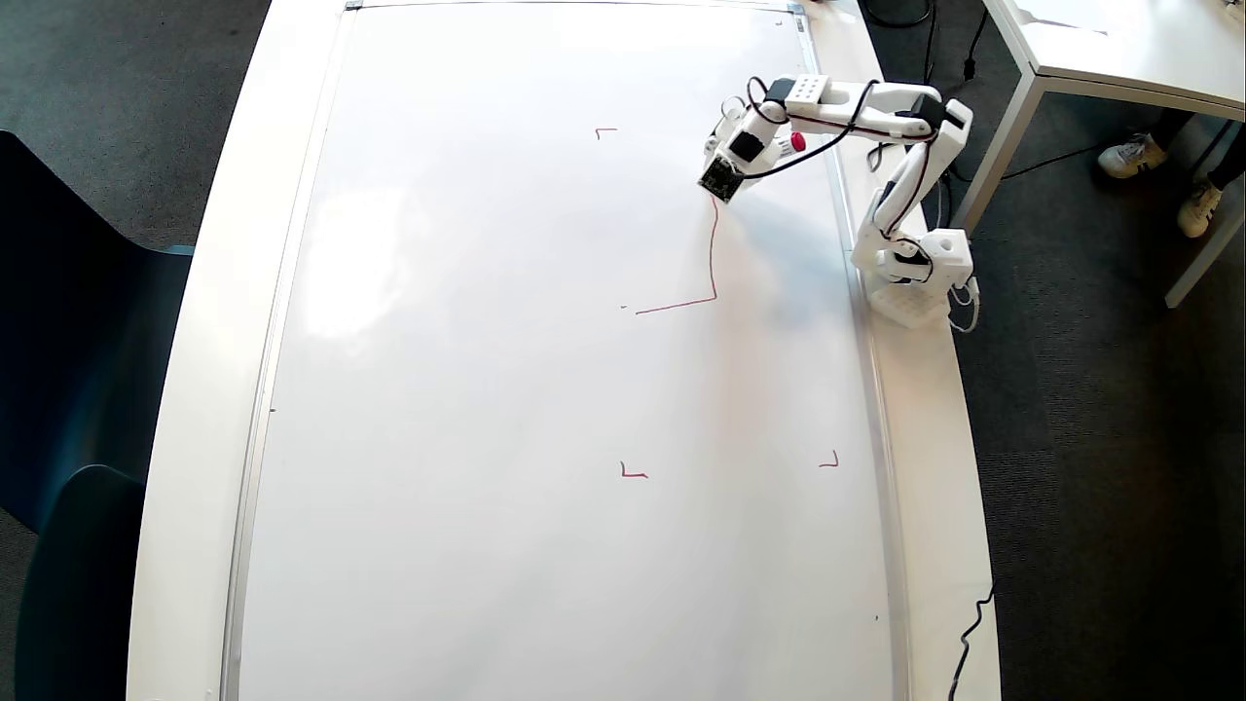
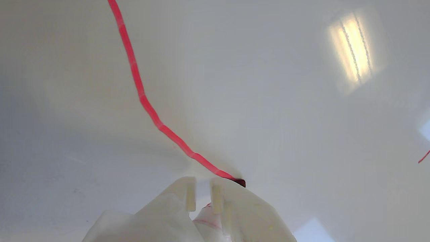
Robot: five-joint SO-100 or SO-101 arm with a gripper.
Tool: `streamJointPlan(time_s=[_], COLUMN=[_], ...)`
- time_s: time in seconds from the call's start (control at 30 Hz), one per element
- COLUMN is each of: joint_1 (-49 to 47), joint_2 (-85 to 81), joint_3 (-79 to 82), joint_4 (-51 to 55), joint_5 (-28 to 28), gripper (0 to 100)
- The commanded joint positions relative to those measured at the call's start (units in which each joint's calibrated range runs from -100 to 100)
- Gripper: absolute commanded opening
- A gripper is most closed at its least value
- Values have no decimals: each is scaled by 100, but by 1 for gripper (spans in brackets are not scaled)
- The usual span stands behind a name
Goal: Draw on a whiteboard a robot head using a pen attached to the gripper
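**A:** Two strokes so far, by my count. One runs straight away from the end effector, then a second turns off at a corner. Is that the robot head?

**B:** Its start, I'd judge. Only an L-shaped piece of outline shows on the whiteboard; no arch, no squares inside yet. In the wrist view the red line ends right at the tip of the pen, just ahead of the end effector.

**A:** And the tip is on the board?

**B:** It looks to be touching, since the line stops exactly there. The two white fingers sit close together with a narrow slot between them, and a white barrel with red marking shows low in that slot. I'd call them closed around the pen, though the contact itself is mostly hidden.

**A:** From above I see its red cap end behind the end effector, on the arm side.

**B:** Right. As for handling: the pen is light and stiff, so it should track well, but the smooth barrel could slip or twist under sideways drag. A hold on the mid-barrel, near the tip, seems best. The board is glossy and hard, so too much pressure may skid the tip.

**A:** Corner marks?

**B:** Three show well off from the end effector, one out beyond it and two far along the board. The bench rim lies behind.
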Motion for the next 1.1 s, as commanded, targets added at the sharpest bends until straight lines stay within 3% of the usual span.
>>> streamJointPlan(time_s=[0.0,1.07], joint_1=[85,-578], joint_2=[244,2098], joint_3=[-399,-2805], joint_4=[35,44], joint_5=[33,-155], gripper=[1,1])
